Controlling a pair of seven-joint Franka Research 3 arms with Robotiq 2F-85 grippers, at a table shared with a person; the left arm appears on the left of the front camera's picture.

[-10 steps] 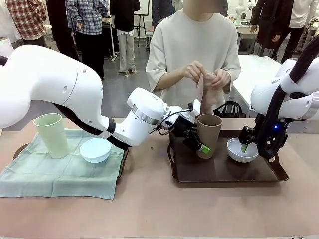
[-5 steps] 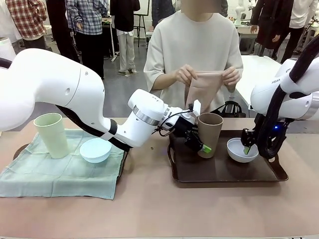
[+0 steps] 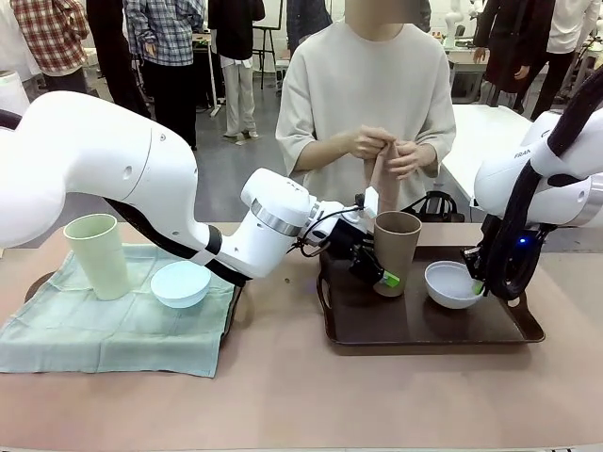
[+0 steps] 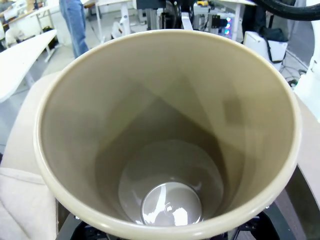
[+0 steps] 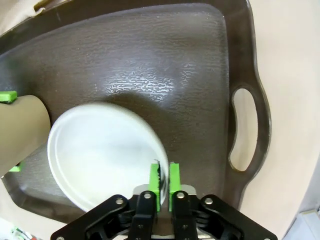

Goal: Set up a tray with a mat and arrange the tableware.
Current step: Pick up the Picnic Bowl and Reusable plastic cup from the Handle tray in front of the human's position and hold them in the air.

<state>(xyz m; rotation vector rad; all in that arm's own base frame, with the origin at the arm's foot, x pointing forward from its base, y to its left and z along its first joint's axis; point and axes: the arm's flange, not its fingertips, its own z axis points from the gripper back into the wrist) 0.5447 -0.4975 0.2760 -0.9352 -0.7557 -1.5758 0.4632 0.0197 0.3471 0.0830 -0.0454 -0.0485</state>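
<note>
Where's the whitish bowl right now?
Front view: the whitish bowl is at the right end of the brown tray, right of the brown tumbler. The right gripper has its jaws closed on the bowl's rim.

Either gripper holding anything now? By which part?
Left gripper is shut on the brown tumbler, low on its side wall. Right gripper pinches the whitish bowl by its rim.

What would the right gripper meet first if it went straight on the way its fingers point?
The right gripper is shut on the rim of the whitish bowl and points down at the brown tray. Past the rim, the tray's floor looks first in its line, though the gap is hard to judge.
</note>
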